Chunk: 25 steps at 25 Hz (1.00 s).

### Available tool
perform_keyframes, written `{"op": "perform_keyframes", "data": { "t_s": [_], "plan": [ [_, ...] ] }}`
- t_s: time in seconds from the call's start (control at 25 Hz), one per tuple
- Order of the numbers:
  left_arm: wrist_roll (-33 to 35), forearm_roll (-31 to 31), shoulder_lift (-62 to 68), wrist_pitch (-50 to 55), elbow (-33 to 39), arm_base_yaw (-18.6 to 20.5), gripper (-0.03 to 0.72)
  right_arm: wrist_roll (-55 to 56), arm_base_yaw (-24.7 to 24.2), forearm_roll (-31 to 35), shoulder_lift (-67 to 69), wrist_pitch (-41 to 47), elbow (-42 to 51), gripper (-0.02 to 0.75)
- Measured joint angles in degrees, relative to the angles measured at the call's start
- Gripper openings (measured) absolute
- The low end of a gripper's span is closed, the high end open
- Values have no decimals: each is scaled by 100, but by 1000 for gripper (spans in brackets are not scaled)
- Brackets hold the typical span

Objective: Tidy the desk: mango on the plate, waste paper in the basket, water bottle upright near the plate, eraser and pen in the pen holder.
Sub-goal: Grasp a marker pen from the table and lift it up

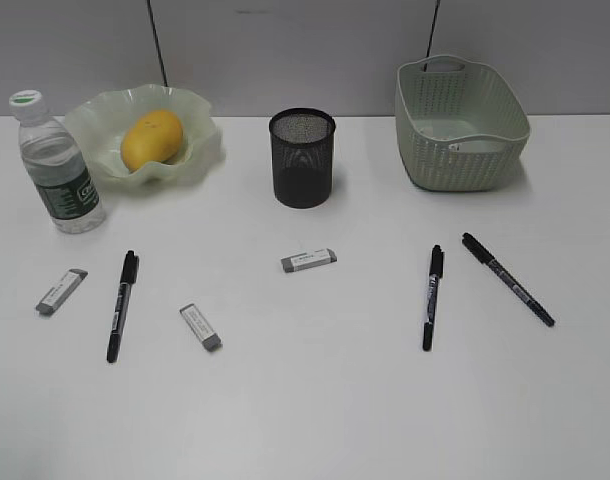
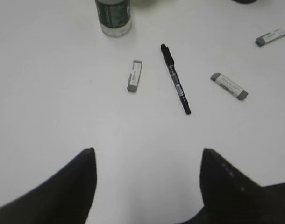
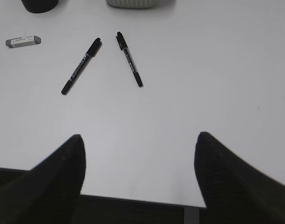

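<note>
Left hand (image 2: 147, 186) gaped empty over bench (image 2: 49, 116); pen (image 2: 175, 78) lay ahead, long axis running away, slightly leftward

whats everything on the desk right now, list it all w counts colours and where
bottle: 1, clear with dark green label and white cap, upright at far left beside the plate
plate: 1, pale green, wavy rim, back left
mango: 1, yellow-orange, on the plate
pen holder: 1, black mesh, back centre
basket: 1, pale green, back right
erasers: 3, white and grey; two front left, one centre in front of the pen holder
pens: 3, black; one front left between two erasers, two front right
desk: 1, white
left gripper: 1, black, open, above the desk, holding nothing
right gripper: 1, black, open, holding nothing
</note>
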Motion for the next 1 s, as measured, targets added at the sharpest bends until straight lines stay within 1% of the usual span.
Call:
{"op": "perform_keyframes", "data": {
  "t_s": [0.16,0.32,0.48,0.72,0.84,1.0],
  "plan": [
    [1,-11,-733,42,115,0,523,0,0,0,0,0,0,571],
    [1,-17,-1147,186,115,0,517,0,0,0,0,0,0,571],
    [16,-17,-1216,703,115,0,517,0,0,0,0,0,0,571],
    [18,-69,-1236,597,254,0,517,-151,0,0,64,-2,-12,571],
    [18,-69,-1397,579,267,0,517,-328,0,0,461,-53,-115,571],
    [18,-69,-1835,555,284,0,517,-399,0,0,1410,-391,-187,571]
  ]
}}
